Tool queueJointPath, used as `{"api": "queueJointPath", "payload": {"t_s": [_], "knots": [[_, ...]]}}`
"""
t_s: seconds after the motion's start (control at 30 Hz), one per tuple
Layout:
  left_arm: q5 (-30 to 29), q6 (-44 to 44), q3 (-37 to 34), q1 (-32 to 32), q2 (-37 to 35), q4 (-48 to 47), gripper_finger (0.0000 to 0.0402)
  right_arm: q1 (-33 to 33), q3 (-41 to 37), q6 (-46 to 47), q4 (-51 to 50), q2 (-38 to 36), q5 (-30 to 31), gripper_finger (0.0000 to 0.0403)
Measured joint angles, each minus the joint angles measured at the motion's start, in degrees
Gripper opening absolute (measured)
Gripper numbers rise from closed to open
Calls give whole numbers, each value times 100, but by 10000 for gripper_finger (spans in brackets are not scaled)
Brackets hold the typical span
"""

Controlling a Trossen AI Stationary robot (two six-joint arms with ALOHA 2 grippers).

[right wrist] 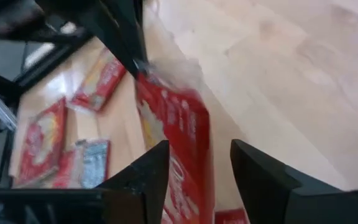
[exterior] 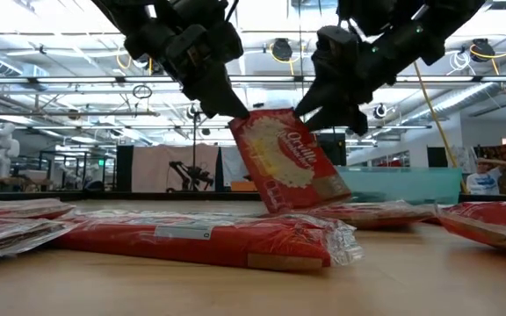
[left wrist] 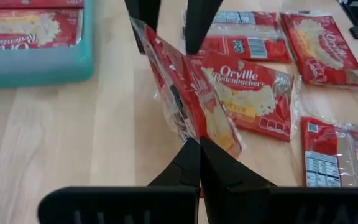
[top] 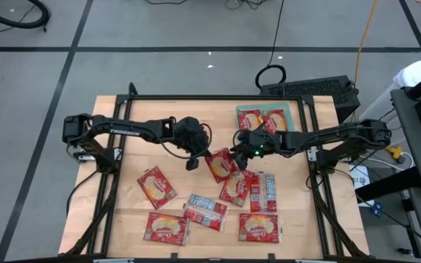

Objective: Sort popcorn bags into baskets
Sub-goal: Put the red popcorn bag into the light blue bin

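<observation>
One red popcorn bag point(top: 220, 164) stands on edge, tilted, between my two grippers at the table's middle; the low view shows it point(exterior: 288, 158) slanting above the other bags. My left gripper point(left wrist: 199, 152) is shut on its near edge. My right gripper point(right wrist: 197, 162) is open, with one finger on either side of the bag's other end point(right wrist: 179, 124). The teal basket point(top: 294, 109) sits at the far right of the table with two bags lying flat in it. Several more bags lie flat on the table's near half point(top: 167, 228). My left gripper pinches the raised bag between its two fingers at a top corner of its edge point(exterior: 240, 118), coming slanting down from the table's left. The bag hangs tilted below the fingers; its lower end is in view just above a nearer bag point(exterior: 200, 239). My right gripper straddles the bag's opposite end; whether it touches, I cannot tell.
Flat bags lie under and around the raised one point(left wrist: 247, 93), some showing silver backs point(top: 263, 191). Bare wood shows on the table's left and far-left part point(top: 123, 131). A keyboard point(top: 309, 89) lies beyond the far edge.
</observation>
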Motion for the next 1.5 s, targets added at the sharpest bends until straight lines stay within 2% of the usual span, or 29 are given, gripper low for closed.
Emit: {"api": "queueJointPath", "payload": {"t_s": [0.27,0.47,0.7,0.83,1.0,1.13,1.23,1.4,1.5], "knots": [[2,50,0,2,-35,100,0,0,-4,120,1113,617,-432,99],[119,-920,27,134,-158,127,18,-21,-4,136,1096,457,-931,12],[316,-1521,359,512,-773,-93,83,-46,38,18,554,-280,-1021,12],[344,-2119,454,747,-1031,-64,122,-93,465,-628,-689,-743,-1014,6],[1146,-2757,716,953,-1117,117,169,-257,1459,-1819,-2283,-1066,-1015,8],[1172,-3266,1035,1003,-1122,162,205,-375,2298,-2810,-3647,-1093,-899,8],[979,-3649,1133,1062,-1116,171,225,-397,2819,-3480,-4271,-1109,-606,8],[117,-4821,1141,1266,-1113,188,234,-401,3292,-4823,-4761,-1112,-270,8],[9,-5947,1141,1412,-1157,61,234,-186,3351,-5554,-4619,-1118,430,8]]}}
